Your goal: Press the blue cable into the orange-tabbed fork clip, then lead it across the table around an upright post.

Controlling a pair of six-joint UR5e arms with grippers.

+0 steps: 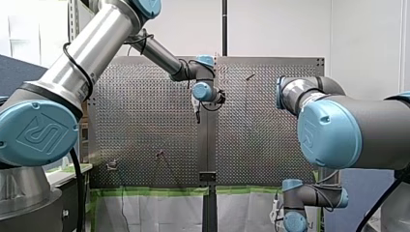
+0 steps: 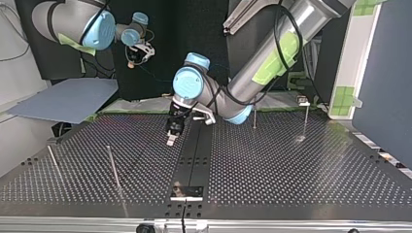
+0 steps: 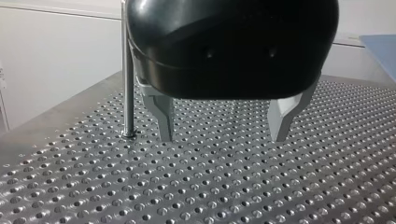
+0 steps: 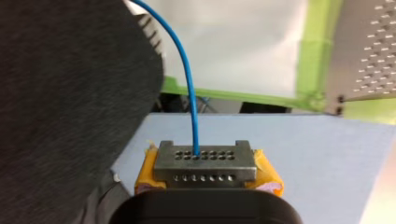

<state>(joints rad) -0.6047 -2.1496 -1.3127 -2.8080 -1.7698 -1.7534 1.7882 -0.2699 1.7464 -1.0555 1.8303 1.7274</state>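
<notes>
Your right end effector (image 4: pixel 205 161) pinches the one thin blue cable (image 4: pixel 189 93) between yellow pads (image 4: pixel 149 177). Your left end effector (image 3: pixel 223 133) gapes open, one slim steel post (image 3: pixel 127 84) beside it.

My left hand (image 3: pixel 222 136) hangs over the table (image 3: pixel 210 191) — a post (image 3: pixel 127 84) just beside it.
</notes>
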